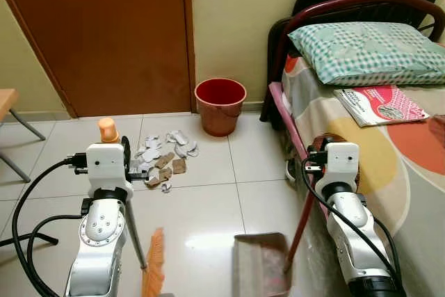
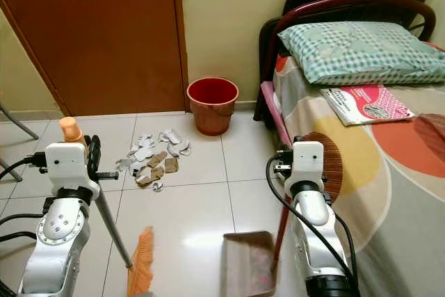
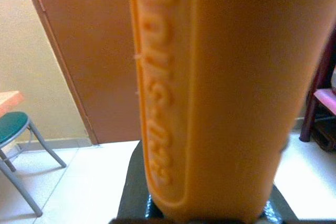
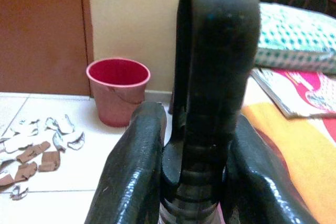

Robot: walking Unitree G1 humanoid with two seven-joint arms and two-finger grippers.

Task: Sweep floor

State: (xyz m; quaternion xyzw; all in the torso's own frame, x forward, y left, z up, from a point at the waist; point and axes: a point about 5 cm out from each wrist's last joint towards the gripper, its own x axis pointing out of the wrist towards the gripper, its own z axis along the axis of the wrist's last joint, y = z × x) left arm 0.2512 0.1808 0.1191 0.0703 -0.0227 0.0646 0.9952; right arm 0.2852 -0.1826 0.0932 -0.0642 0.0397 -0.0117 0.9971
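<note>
Pale tiled floor [image 1: 208,206] in a bedroom, glossy under the light, with a brown door [image 1: 118,33] set in a yellow wall. Heap of torn paper scraps [image 1: 163,159], white and brown, lying on the tiles in front of the door. Red bucket [image 1: 220,106] standing just beyond the scraps against the wall, beside the dark bed frame [image 1: 334,5]. On the bed, a checked green pillow [image 1: 368,50] and a pink and white magazine [image 1: 381,104] near it.

Left gripper [image 1: 124,161] clamped around the orange grip of a broom [image 1: 108,130], fingers [image 3: 139,192] pressed to either side; metal shaft slanting down to orange bristles resting on the tiles close to the robot, well short of the scraps.

Right gripper [image 4: 194,145] closed on the dark looped top of a dustpan [image 1: 261,266] handle, black fingers [image 4: 134,166] hugging both sides. Handle slanting down beside the bed edge; pan sitting on the floor next to the bristles, also well apart from the scraps.

Green-seated chair [image 3: 16,129] on grey legs off to the robot's left.
</note>
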